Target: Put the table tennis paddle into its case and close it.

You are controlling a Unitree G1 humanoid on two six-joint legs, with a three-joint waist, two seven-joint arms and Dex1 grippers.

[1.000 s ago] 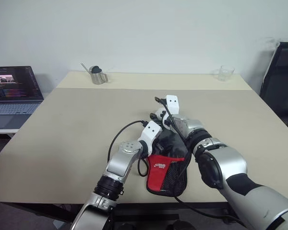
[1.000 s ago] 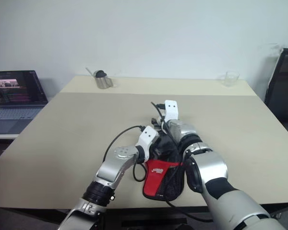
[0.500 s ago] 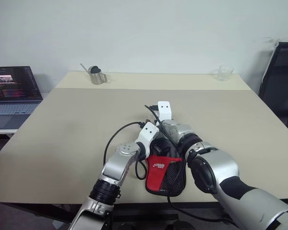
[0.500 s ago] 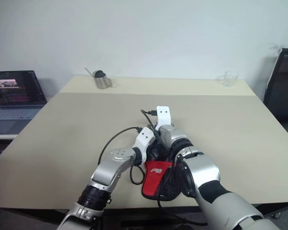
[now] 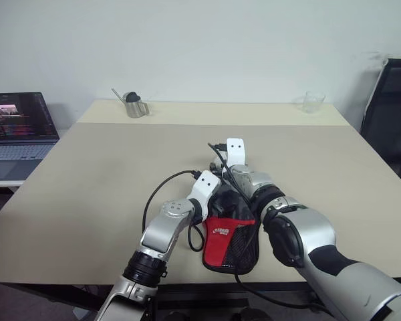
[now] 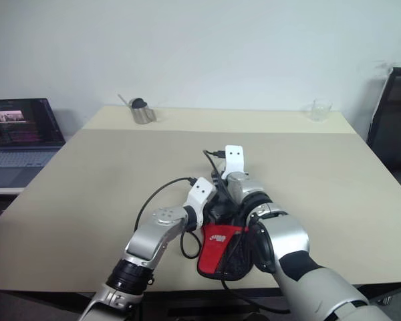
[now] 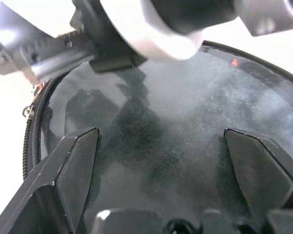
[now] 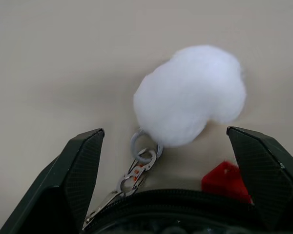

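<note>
Beige table (image 5: 87,174): black-red case (image 5: 230,237) near front edge; metal cup (image 5: 135,105), glass (image 5: 312,102) at back.

Beige worktop (image 5: 87,180) carries a metal cup (image 5: 135,105) at 11 o'clock and a clear glass (image 5: 312,102) at 1 o'clock; open laptop (image 5: 17,127) sits off its edge at 9 o'clock, black chair (image 5: 393,114) at 3 o'clock.

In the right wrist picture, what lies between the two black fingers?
A white pompom on a metal clasp lies on the table between the open fingers, beyond the case edge.
</note>
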